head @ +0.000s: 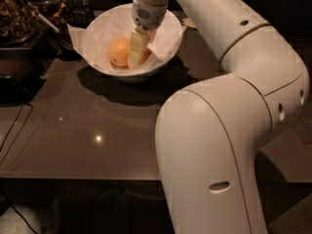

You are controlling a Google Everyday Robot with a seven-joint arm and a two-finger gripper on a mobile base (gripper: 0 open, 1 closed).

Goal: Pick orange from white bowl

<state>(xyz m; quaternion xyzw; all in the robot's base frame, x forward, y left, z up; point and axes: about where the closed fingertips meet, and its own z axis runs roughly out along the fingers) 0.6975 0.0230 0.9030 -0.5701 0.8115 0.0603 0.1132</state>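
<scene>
The white bowl (168, 43), lined with crumpled white paper, stands at the back of the dark table. Two fruits lie in it side by side. The paler, rounder one (119, 51) is on the left. The deeper-coloured orange (146, 57) is on the right, mostly hidden behind my gripper. My gripper (138, 56) reaches straight down into the bowl from above. Its cream tip is low between the two fruits, against the orange's left side.
The dark glossy table (97, 126) stretches toward the camera. My big white arm (219, 130) fills the right half of the view. Jars and dark clutter (29, 13) stand at the back left. A cable (12, 130) hangs at the left edge.
</scene>
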